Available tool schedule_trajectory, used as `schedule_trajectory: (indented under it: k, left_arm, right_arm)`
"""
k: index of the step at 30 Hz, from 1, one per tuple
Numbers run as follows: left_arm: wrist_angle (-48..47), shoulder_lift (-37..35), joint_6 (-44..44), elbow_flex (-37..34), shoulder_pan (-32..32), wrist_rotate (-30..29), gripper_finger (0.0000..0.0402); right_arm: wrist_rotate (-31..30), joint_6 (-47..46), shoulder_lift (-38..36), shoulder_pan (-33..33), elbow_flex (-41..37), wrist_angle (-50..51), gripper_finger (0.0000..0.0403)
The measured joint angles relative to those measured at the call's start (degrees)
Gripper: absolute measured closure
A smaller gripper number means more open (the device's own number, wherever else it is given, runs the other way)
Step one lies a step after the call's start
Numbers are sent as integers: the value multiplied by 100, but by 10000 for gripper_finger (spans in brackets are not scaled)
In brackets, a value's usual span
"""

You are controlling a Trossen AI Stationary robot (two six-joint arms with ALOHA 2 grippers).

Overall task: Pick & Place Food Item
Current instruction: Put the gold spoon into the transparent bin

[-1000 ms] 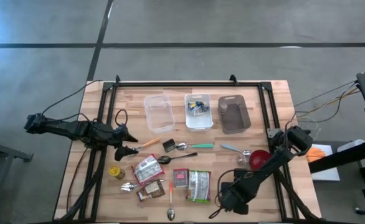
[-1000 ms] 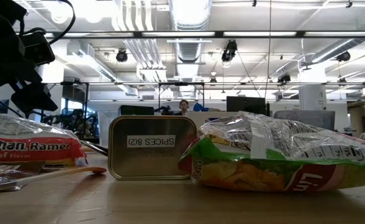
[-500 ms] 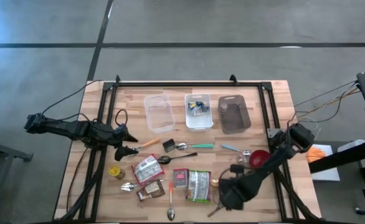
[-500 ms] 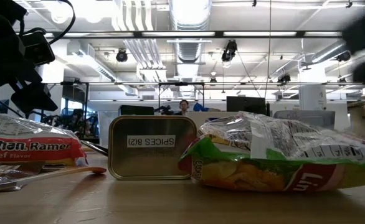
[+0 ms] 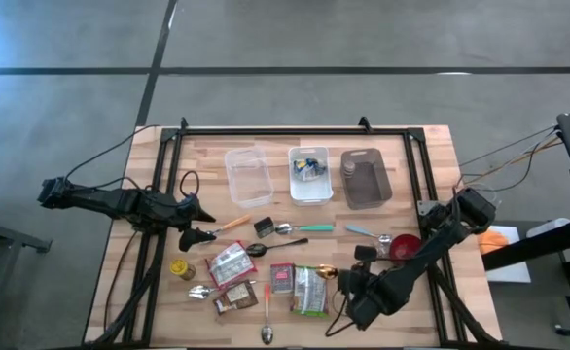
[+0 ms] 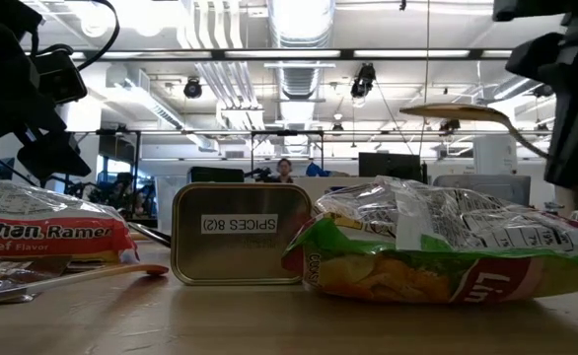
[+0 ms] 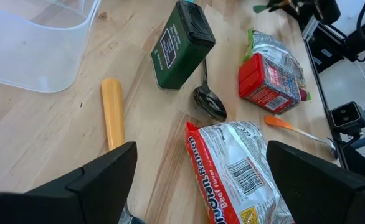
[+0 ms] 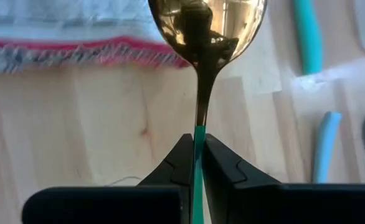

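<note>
Right gripper (image 8: 195, 155) — lower right of the high view, fingers clamped on a gold spoon (image 8: 205, 25) raised over the chip bag (image 5: 311, 290), left gripper (image 5: 199, 236) — mid-left, fingers spread wide, empty.

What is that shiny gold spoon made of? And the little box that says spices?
The gold spoon, pinched by the right gripper, looks like polished metal: its bowl mirrors the room. Its handle end looks teal, maybe plastic. The spice box looks like brushed tin, with a dull sheen and a rolled rim.
</note>
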State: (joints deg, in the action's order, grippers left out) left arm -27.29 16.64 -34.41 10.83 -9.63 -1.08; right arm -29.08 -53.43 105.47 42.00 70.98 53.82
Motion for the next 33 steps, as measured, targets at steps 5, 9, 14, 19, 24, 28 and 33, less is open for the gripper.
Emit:
schedule_trajectory:
  k: [5,9,14,19,24,28,33]
  left_arm:
    - [1,0,0,2,0,1,39]
    - [2,0,0,2,0,0,39]
    - [2,0,0,2,0,2,39]
    - [2,0,0,2,0,0,39]
    - [212,0,166,2,0,-425,39]
    - [895,0,114,-10,2,-1253,39]
    - [1983,2,217,-35,0,-1474,39]
  right_arm:
    - [-752,-238,-11,-23,16,-22,393]
    - [-1435,-187,-11,-23,147,-48,394]
    - [-2237,84,-13,-140,437,-49,394]
    - [-2356,193,-18,-442,759,-58,394]
    - [-2519,127,-141,-901,764,-68,394]
    - [-2403,324,-436,-1307,520,-235,394]
    - [-1593,1589,-1065,-1761,22,-1918,394]
